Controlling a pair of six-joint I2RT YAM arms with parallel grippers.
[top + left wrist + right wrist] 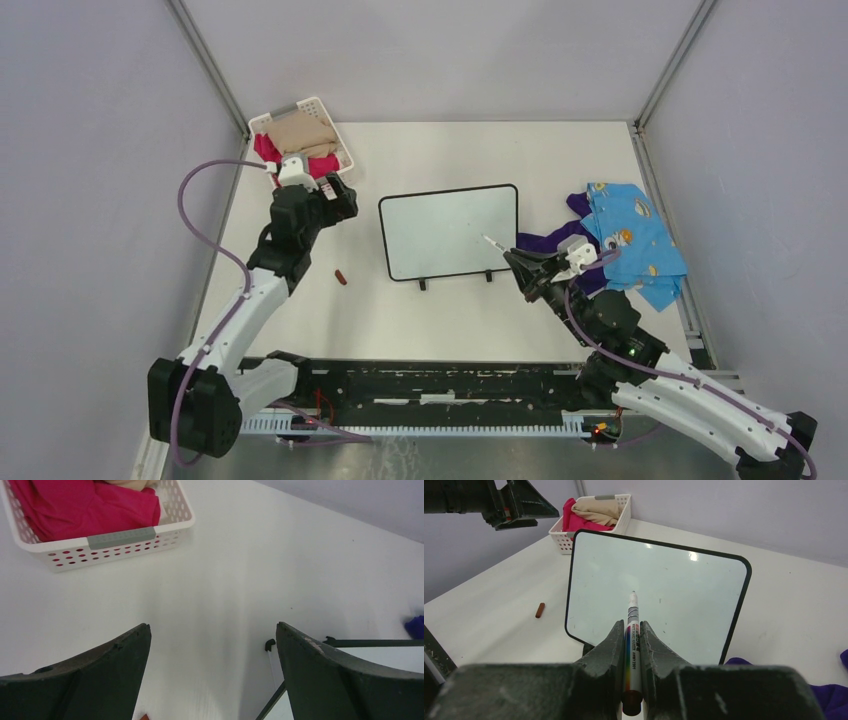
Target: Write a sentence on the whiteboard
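Note:
The whiteboard point(445, 230) stands tilted back mid-table, black-framed, its two feet toward me; its surface point(674, 587) shows only a few tiny specks. My right gripper point(514, 260) is at the board's near right corner, shut on a white marker point(632, 630) with a rainbow stripe. The uncapped tip point(487, 239) points over the board's lower right area; I cannot tell if it touches. My left gripper point(343, 200) hovers left of the board, open and empty point(212, 627), with the board's corner point(380, 652) beside its right finger.
A white slatted basket point(338, 135) with pink and beige cloth sits at the back left. A small red marker cap point(342, 276) lies left of the board. Blue point(630, 235) and purple point(545, 240) cloths lie at the right, next to my right arm.

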